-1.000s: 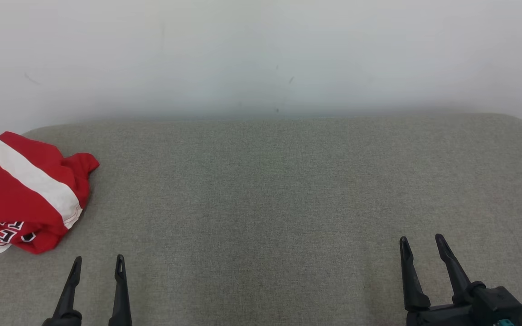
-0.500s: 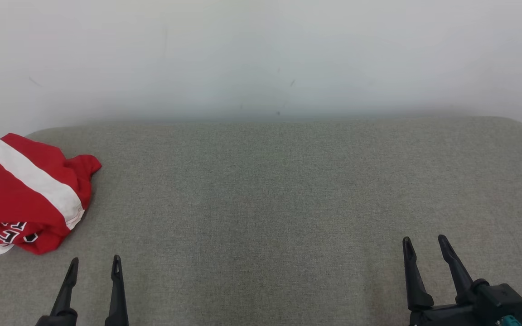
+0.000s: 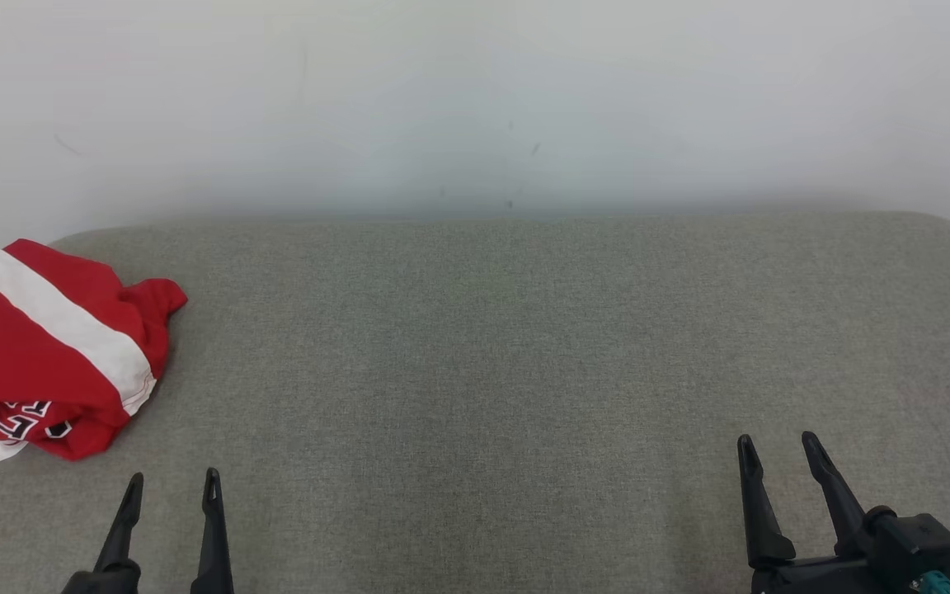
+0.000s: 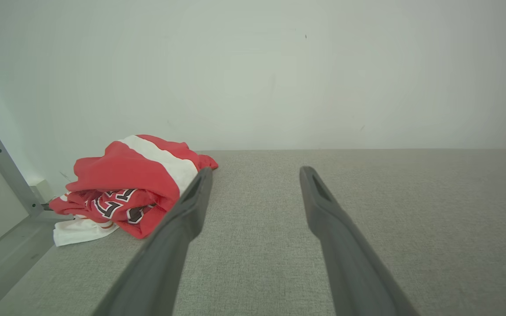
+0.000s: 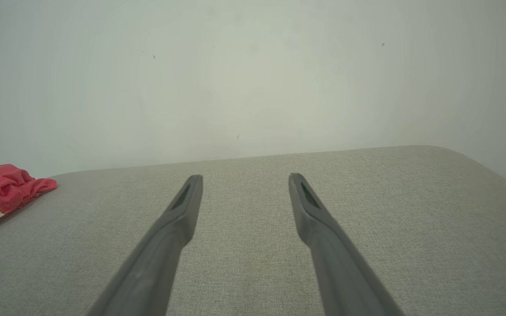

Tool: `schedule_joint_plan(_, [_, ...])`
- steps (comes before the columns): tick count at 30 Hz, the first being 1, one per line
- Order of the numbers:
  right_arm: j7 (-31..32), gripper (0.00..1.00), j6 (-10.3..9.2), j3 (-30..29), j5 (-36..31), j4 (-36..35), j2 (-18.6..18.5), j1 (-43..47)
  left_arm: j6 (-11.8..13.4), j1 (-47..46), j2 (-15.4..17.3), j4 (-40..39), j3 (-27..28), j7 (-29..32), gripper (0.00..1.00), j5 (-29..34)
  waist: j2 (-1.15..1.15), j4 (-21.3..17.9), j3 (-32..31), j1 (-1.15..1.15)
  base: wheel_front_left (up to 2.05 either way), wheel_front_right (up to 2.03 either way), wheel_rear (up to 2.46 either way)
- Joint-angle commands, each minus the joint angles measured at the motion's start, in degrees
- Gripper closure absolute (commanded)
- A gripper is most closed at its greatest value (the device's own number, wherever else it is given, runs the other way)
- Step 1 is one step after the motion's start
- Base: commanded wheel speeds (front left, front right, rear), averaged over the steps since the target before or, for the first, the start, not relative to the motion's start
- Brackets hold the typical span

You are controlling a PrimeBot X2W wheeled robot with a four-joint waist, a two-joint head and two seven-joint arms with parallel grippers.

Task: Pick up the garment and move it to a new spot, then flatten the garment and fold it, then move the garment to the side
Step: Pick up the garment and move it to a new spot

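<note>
L tool (image 3: 174, 476) spread; garment (image 3: 34, 367) crumpled, red w/ white stripe.

Red garment (image 3: 46, 355) with white stripe and black-white lettering; grey-beige cushion (image 3: 524, 371); dark pincers.

Only txt showing is on the red-and-white garment (image 3: 46, 355): block chars (image 4: 114, 202), white w/ black outline, sitting on a crumpled red fold along its near edge. Folds are cutting them off and bending them, so no word, no. or brand is reading clearly in head or left wrist view.
</note>
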Motion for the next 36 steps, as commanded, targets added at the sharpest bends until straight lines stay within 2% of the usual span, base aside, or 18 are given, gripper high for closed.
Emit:
schedule_joint_plan(1, [0.1, 0.00, 0.19, -0.1, 0.2, -0.1, -0.1, 0.4, 0.1, 0.3, 0.3, -0.3, 0.0, 0.3, 0.00, -0.5, 0.00, 0.1, 0.0, 0.00, 0.00, 0.00, 0.00])
schedule_joint_plan(10, [0.0, 0.00, 0.19, -0.2, 0.7, 0.2, -0.1, 0.7, 0.4, 0.1, 0.5, -0.6, -0.3, 1.3, 0.00, -1.3, 0.00, 1.1, 0.1, 0.00, 0.00, 0.00, 0.00])
schedule_joint_plan(19, [-0.1, 0.00, 0.19, 0.0, 1.6, 1.1, -0.1, 0.9, 0.4, -0.2, 0.8, -0.1, -0.5, 1.7, 0.00, -1.8, 0.00, 5.1, 0.1, 0.00, 0.00, 0.00, 0.00])
schedule_joint_plan(36, [-0.1, 0.00, 0.19, 0.1, 2.6, 2.5, -0.1, 0.9, 1.4, 0.0, 1.8, -0.4, -0.2, 2.4, 0.00, -2.5, 0.00, 17.9, 0.4, 0.00, 0.00, 0.00, 0.00])
